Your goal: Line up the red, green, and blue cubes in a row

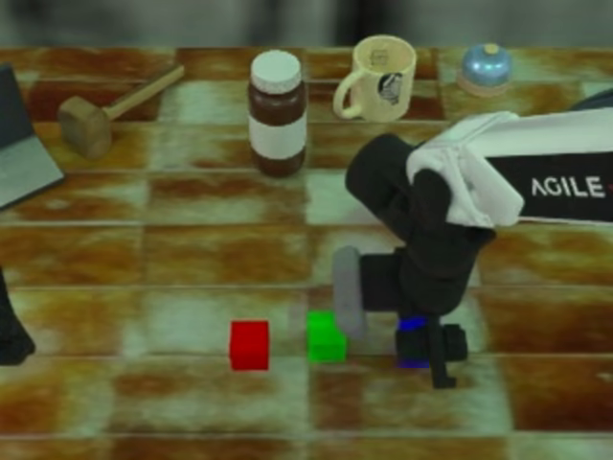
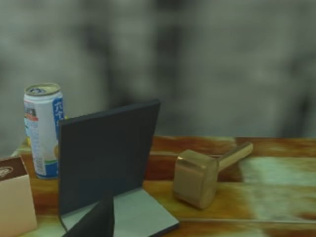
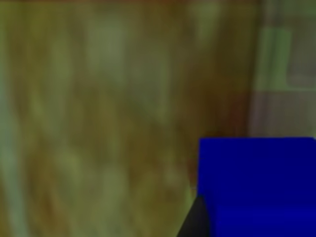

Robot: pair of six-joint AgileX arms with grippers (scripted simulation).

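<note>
The near half of the table (image 1: pixel 115 402) lies mostly bare: open tile runs from the left edge across to the red cube (image 1: pixel 249 345), and more bare tile stretches in front of the whole row toward the near edge. The clutter keeps to the far side, well apart from the cubes: a wooden mallet (image 1: pixel 91 120) at far left, a brown jar (image 1: pixel 277 113) with a white lid, a cream mug (image 1: pixel 379 77) and a small bell (image 1: pixel 486 67). A dark laptop (image 1: pixel 21 144) sits at the left edge, and the left wrist view shows it standing open, with a drink can (image 2: pixel 43 131) behind it and the mallet beside it. The left gripper (image 1: pixel 11 335) is parked at the table's left edge, only a dark sliver of it in view, so I cannot tell how its fingers stand. The right arm reaches in from the right, and the right gripper (image 1: pixel 421 347) is down at table level over the blue cube (image 1: pixel 413 326), which peeks out between the dark fingers; the grip looks closed around it. The green cube (image 1: pixel 326 335) sits between red and blue, just beside the gripper's grey body. In the right wrist view the blue cube fills the corner, very close.
</note>
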